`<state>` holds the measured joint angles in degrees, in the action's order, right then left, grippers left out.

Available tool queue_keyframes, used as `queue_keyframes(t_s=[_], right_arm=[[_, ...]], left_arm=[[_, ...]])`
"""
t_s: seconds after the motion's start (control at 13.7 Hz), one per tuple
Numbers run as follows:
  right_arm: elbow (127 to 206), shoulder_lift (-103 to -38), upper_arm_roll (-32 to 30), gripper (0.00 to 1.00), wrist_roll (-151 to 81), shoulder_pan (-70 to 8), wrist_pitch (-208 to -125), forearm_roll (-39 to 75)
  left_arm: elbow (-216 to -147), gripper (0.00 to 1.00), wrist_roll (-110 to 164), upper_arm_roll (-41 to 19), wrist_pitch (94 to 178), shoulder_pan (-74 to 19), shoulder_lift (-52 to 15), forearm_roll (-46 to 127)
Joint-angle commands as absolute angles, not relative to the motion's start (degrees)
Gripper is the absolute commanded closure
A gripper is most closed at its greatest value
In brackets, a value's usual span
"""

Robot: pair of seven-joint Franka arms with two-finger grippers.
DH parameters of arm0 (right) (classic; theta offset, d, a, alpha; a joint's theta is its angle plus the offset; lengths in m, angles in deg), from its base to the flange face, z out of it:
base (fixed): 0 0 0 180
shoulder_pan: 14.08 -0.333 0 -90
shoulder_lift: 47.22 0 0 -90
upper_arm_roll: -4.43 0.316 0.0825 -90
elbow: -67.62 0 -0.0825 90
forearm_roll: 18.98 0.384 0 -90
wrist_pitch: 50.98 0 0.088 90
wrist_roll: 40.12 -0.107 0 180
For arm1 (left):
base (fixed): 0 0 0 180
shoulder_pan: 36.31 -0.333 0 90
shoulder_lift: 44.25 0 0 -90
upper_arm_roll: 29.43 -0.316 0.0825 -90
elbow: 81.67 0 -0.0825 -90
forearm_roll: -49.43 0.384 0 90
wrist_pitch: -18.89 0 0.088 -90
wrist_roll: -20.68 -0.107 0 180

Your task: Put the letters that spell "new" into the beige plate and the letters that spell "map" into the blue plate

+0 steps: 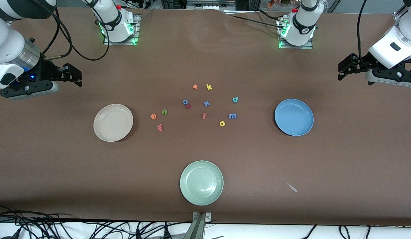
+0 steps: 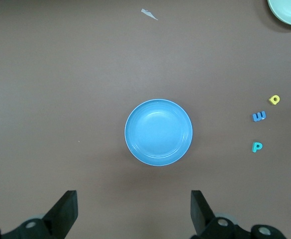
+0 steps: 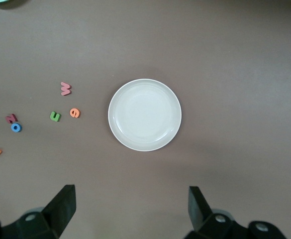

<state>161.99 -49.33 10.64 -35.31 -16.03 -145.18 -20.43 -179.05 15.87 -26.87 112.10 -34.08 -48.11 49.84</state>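
Observation:
The empty beige plate (image 1: 113,122) (image 3: 145,114) lies toward the right arm's end. Beside it are the green n (image 1: 164,112) (image 3: 54,116), orange e (image 1: 154,116) (image 3: 74,113) and pinkish w (image 1: 160,127) (image 3: 65,88). The empty blue plate (image 1: 294,117) (image 2: 158,132) lies toward the left arm's end, with the blue m (image 1: 232,116) (image 2: 259,116), yellow a (image 1: 222,123) (image 2: 274,99) and teal p (image 1: 235,99) (image 2: 257,147) beside it. My right gripper (image 1: 74,75) (image 3: 131,206) hangs open high above the table by the beige plate. My left gripper (image 1: 344,68) (image 2: 134,209) hangs open by the blue plate. Both hold nothing.
A pale green plate (image 1: 201,182) sits nearest the front camera. Loose letters lie mid-table: orange v (image 1: 195,87), yellow k (image 1: 209,87), blue o (image 1: 185,102), blue x (image 1: 206,103), red f (image 1: 204,116). A paper scrap (image 1: 292,188) lies on the brown table.

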Motion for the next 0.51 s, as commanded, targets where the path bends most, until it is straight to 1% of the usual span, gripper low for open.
queue_keyframes(t_s=[0.0, 0.44], right_arm=[[161.5, -49.2, 10.6, 0.00, -35.0, -16.2, -144.9, -20.9], [161.5, -49.4, 10.7, 0.00, -34.9, -16.2, -144.9, -21.2]], left_arm=[[-177.5, 0.00, 15.5, -26.6, 110.8, -34.3, -47.4, 49.3], [-176.4, 0.00, 14.8, -26.6, 110.8, -34.2, -46.5, 49.1]])
